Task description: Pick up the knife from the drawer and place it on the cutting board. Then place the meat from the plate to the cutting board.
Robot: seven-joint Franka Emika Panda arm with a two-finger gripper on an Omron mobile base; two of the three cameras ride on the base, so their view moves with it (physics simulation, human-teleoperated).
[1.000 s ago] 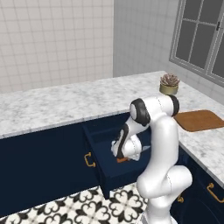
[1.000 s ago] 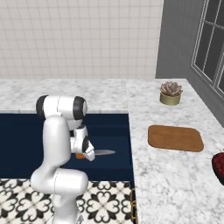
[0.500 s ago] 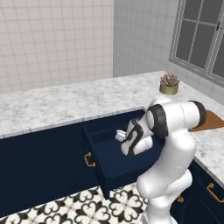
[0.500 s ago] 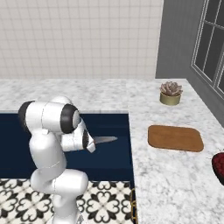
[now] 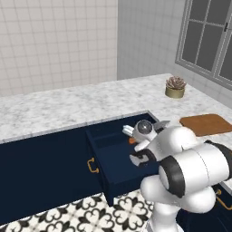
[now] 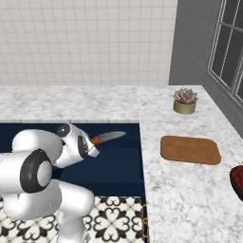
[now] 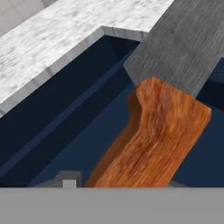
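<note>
Gripping the knife by its orange handle, the tool holds it above the open drawer, blade toward the cutting board.

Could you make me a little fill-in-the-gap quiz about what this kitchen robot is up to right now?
1. The gripper holds the knife by its ____ handle.
2. The knife is above the open navy ____.
3. The cutting board lies on the marble counter with ____ on it.
4. Behind the board stands a small potted ____.

Missing words: orange; drawer; nothing; plant
</note>
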